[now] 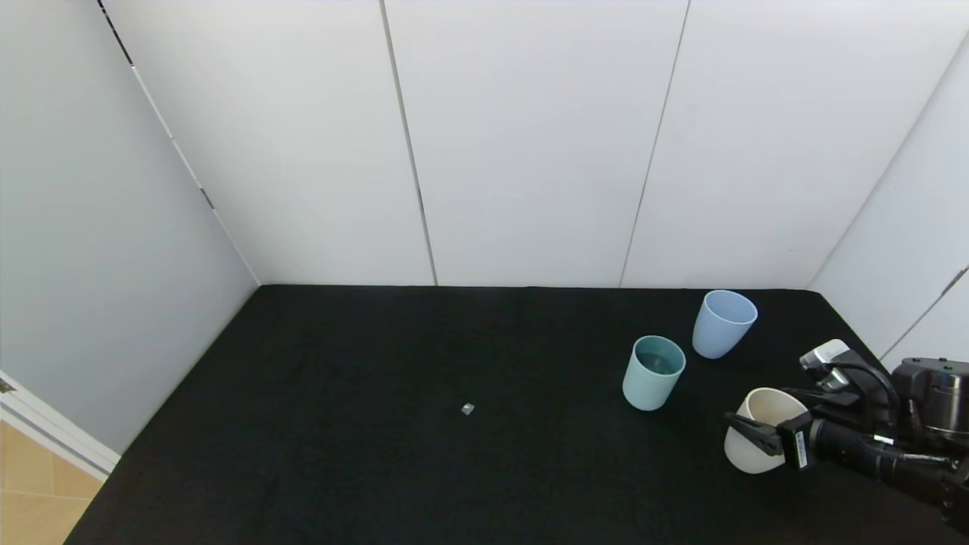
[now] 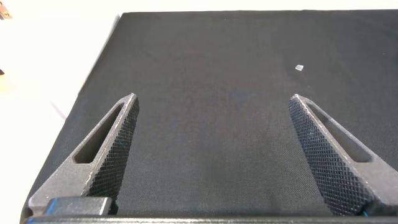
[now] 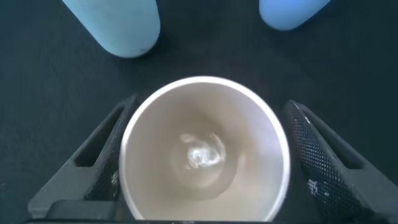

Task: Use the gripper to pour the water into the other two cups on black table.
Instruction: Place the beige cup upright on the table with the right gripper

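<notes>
The right tool is clamped around the cream-white cup, tilted near the counter's right edge, just beside the teal cup and blue cup. It looks light, smooth and stiff, so a mid-wall grip is probably safest. The left tool sits released, holding nothing.

matte black table, teal-green cup, periwinkle blue cup, cream-white cup, white wall panels, black gripper fingers with a cross-hatched texture.
</notes>
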`<state>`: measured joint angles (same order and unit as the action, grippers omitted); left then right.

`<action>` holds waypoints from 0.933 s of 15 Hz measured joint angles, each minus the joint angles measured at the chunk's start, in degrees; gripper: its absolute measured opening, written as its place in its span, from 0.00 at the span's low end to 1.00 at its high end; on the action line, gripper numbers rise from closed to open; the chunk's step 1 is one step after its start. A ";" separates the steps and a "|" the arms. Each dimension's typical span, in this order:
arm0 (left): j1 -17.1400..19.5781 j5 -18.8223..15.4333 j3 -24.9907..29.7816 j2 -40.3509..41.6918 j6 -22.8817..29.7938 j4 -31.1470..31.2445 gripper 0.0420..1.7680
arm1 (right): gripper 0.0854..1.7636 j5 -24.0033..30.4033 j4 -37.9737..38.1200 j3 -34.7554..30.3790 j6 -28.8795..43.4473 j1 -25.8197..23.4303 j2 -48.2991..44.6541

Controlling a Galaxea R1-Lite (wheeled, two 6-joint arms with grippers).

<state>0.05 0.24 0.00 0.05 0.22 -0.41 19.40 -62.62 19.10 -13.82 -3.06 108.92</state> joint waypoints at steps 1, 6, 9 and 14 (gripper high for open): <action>0.00 0.00 0.00 0.00 0.02 0.00 0.97 | 0.94 -0.02 0.11 -0.06 0.05 0.00 -0.73; 0.00 0.00 0.00 0.00 0.02 0.00 0.97 | 0.95 -0.02 0.59 -1.30 0.90 0.11 -5.95; 0.00 0.00 0.00 0.00 0.02 0.00 0.97 | 0.96 -0.38 0.63 -4.28 1.04 0.23 -9.61; 0.00 -0.02 0.00 0.00 0.02 0.00 0.97 | 0.96 -0.66 0.77 -9.26 1.07 -0.90 -16.51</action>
<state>0.05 0.22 0.00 0.05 0.24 -0.41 18.74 -61.86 9.84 -12.75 -3.96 92.42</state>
